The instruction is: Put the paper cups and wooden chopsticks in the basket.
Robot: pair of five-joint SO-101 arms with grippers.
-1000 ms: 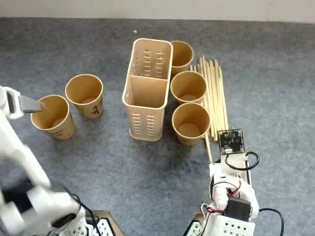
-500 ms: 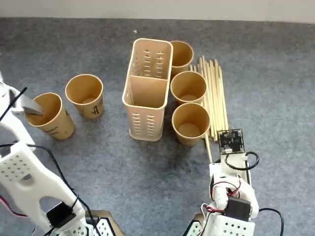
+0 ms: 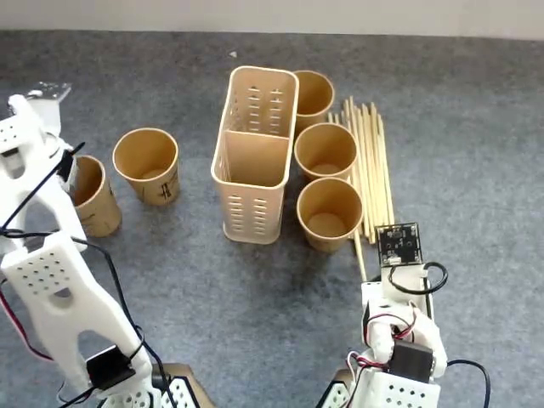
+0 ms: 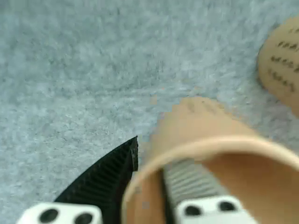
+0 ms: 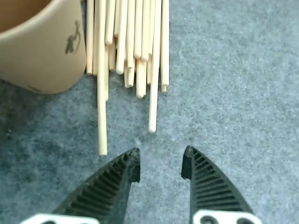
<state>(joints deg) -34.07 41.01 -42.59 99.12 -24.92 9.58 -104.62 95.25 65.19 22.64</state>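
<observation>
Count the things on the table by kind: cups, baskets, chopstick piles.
Cups: 5
Baskets: 1
Chopstick piles: 1
Total: 7

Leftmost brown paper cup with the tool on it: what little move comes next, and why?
Probably lift it slightly: the left tool grips the wall of the leftmost brown paper cup, one finger inside, one outside, and it rests on the grey carpet away from the tan slotted basket.
</observation>
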